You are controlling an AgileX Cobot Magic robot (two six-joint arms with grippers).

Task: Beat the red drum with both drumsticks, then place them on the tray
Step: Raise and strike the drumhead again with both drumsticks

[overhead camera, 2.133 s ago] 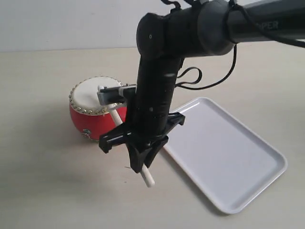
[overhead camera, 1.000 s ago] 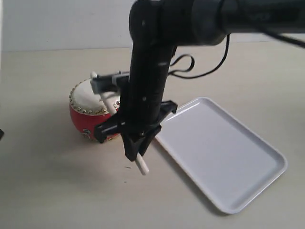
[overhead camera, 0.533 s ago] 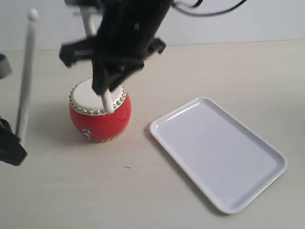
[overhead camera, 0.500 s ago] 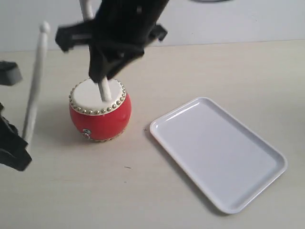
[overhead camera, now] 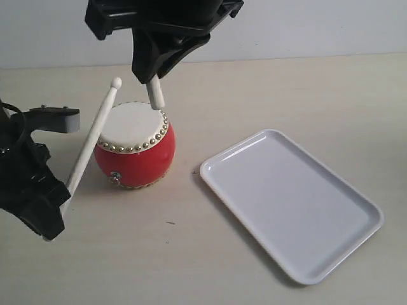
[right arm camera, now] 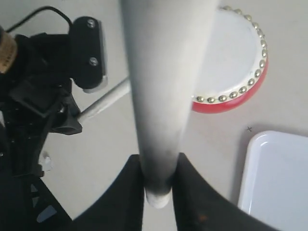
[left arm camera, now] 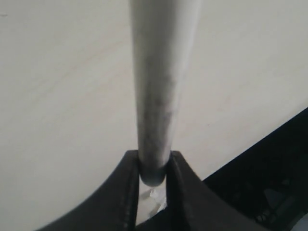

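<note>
On the pale table (overhead camera: 286,95), the white tray (overhead camera: 299,210) lies toward the near right corner, with its long side running obliquely from the middle to that corner. The red drum (overhead camera: 135,159) stands upright left of the middle, apart from the tray. The right arm hangs over the drum from the far side. Its right gripper (overhead camera: 152,71) is closed on the right drumstick (overhead camera: 156,96), which points up out of view, its butt end sticking out below the fingers, high above the drum. The left gripper (overhead camera: 58,202), low near the left edge, clamps the left drumstick (overhead camera: 92,136). This stick leans up toward the drum, its round tip above the left rim. I judge the step in hand is the beating: the left stick needs only a short downward stroke, the right a long one.
</note>
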